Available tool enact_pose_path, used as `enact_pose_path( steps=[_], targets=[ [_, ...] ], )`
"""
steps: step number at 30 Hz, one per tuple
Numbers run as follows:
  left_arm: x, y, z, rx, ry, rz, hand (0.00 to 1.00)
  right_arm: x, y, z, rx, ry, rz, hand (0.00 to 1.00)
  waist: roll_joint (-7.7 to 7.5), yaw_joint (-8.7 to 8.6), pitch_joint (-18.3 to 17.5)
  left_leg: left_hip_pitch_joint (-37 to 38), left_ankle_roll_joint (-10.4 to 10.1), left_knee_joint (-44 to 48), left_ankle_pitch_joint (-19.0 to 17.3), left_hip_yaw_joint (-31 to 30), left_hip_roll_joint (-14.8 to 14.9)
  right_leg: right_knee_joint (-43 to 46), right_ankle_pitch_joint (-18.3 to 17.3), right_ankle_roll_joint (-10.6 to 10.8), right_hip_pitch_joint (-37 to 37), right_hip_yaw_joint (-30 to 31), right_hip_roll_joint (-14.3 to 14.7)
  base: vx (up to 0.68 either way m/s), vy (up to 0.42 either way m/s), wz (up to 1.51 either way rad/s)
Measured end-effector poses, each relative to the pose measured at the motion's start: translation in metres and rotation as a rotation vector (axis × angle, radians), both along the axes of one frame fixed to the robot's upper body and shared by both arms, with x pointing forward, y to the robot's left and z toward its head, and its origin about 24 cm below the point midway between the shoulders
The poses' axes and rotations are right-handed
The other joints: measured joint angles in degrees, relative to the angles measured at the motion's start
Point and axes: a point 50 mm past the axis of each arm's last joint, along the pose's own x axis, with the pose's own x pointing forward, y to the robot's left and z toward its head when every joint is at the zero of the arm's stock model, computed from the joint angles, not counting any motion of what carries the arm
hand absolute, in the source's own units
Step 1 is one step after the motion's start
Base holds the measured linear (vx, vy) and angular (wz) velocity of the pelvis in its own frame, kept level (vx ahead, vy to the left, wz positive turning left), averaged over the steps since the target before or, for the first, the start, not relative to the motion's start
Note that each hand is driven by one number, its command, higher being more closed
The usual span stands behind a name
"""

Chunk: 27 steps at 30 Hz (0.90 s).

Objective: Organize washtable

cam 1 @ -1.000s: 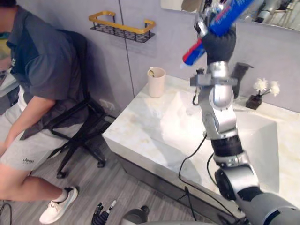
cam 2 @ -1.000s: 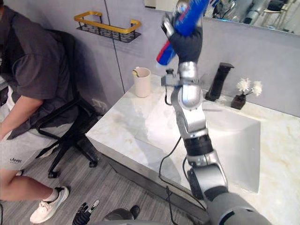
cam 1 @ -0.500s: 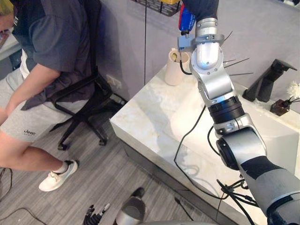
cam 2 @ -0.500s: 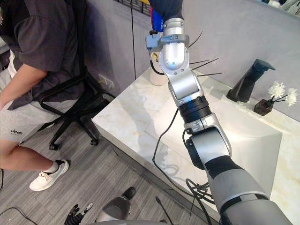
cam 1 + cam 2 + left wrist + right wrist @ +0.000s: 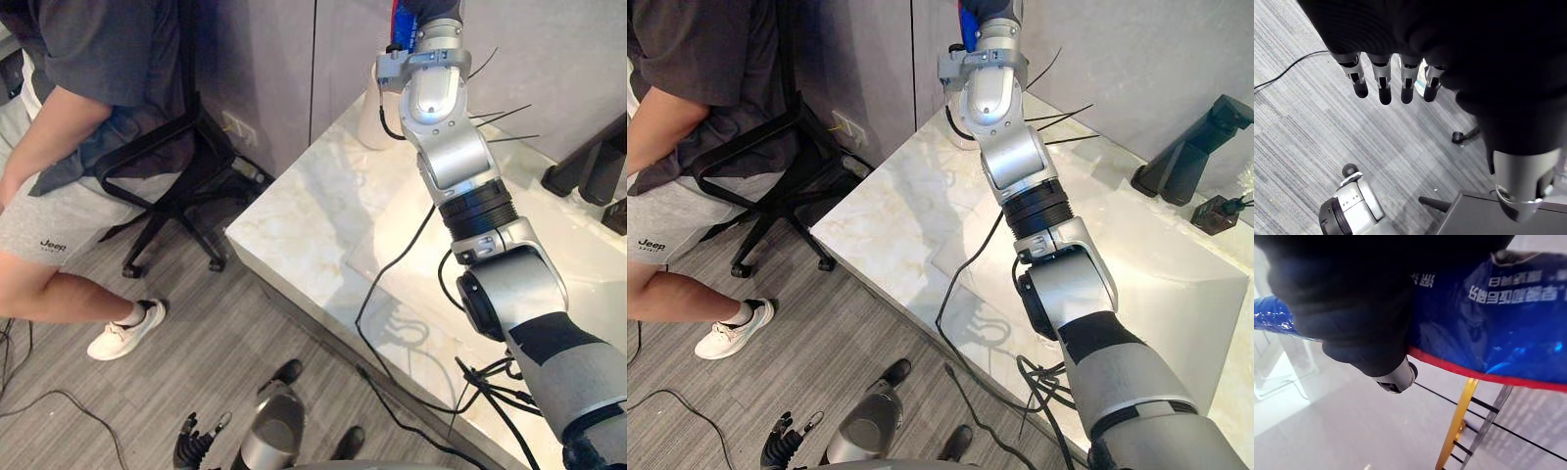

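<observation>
My right hand [image 5: 1352, 298] is shut on a blue tube with a red edge [image 5: 1508, 328]. In the eye views the right arm reaches far up over the back left corner of the marble washtable [image 5: 313, 245], and the tube's red and blue end [image 5: 397, 20] shows at the top edge. A cream cup [image 5: 370, 108] stands just behind that arm near the wall. In the right wrist view a gold and black wire shelf [image 5: 1464, 431] lies close past the tube. My left hand [image 5: 1383, 78] hangs low over the floor with straight fingers and holds nothing.
A black faucet [image 5: 1190, 147] and a small dark vase [image 5: 1215, 211] stand at the back right of the sink basin [image 5: 1136, 274]. A person [image 5: 88, 127] sits on a black office chair [image 5: 176, 186] to the left of the washtable.
The camera has tilted down, so the shelf and the hand have left the top of the eye views. My right hand has carried the tube left, from beside the faucet to above the cup.
</observation>
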Motion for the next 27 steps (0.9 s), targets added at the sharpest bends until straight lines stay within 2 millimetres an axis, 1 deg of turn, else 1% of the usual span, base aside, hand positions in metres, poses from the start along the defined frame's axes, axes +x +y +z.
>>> enact_pose_path(
  steps=[3, 9, 10, 13, 22, 23, 27],
  targets=[
    [0.002, 0.000, 0.001, 0.000, -0.008, -0.001, 0.00, 0.001, -0.006, 0.001, 0.012, 0.002, -0.007, 1.00, 0.07, 0.01, 1.1, -0.1, -0.1, 0.1, 0.0, 0.0, 0.3, 0.0, 0.0, -0.1, -0.2, 0.1, 0.3, -0.01, 0.012, -0.06],
    [0.002, -0.001, 0.000, -0.006, -0.007, -0.003, 0.00, 0.002, -0.019, 0.003, 0.013, 0.004, -0.039, 1.00, 0.51, -0.04, 1.7, -1.9, -0.2, 0.7, -0.1, -1.7, -0.1, -0.2, 0.0, 0.0, -0.8, -1.7, 0.4, 0.02, 0.011, 0.14],
    [0.001, -0.002, 0.000, -0.007, -0.004, -0.004, 0.00, 0.005, -0.019, 0.002, 0.012, 0.018, -0.043, 1.00, 0.54, 0.08, 1.8, -2.0, -0.2, 0.7, -0.1, -1.7, -0.2, -0.2, 0.0, 0.0, -0.9, -1.8, 0.4, 0.04, 0.015, 0.04],
    [0.000, -0.003, -0.002, -0.010, 0.008, -0.012, 0.00, 0.005, -0.016, 0.010, 0.023, 0.015, -0.030, 1.00, 0.55, 0.05, 2.7, -2.3, -0.2, 0.8, -0.1, -1.6, -0.2, -0.2, 0.0, -0.1, -1.2, -1.8, 0.4, 0.03, 0.012, -0.01],
    [-0.002, -0.004, -0.003, -0.012, 0.018, -0.014, 0.00, 0.006, -0.017, 0.009, 0.033, 0.023, -0.031, 1.00, 0.58, 0.06, 2.9, -2.9, -0.2, 0.8, -0.1, -1.8, -0.3, -0.2, 0.0, -0.1, -1.6, -2.0, 0.4, 0.00, 0.002, 0.00],
    [-0.003, -0.004, -0.003, -0.012, 0.020, -0.013, 0.00, 0.006, -0.017, 0.009, 0.034, 0.023, -0.031, 0.00, 0.58, 0.06, 2.9, -2.9, -0.2, 0.9, -0.1, -1.9, -0.3, -0.2, 0.0, -0.1, -1.6, -2.0, 0.4, 0.00, 0.000, 0.00],
    [-0.004, -0.004, -0.004, -0.023, 0.024, 0.001, 0.00, 0.006, -0.018, 0.009, 0.057, 0.026, -0.023, 0.00, 0.58, 0.05, 2.9, -2.8, -0.2, 0.9, -0.1, -2.0, -0.3, -0.1, 0.0, -0.1, -1.6, -2.0, 0.4, 0.00, 0.000, 0.00]
  ],
)
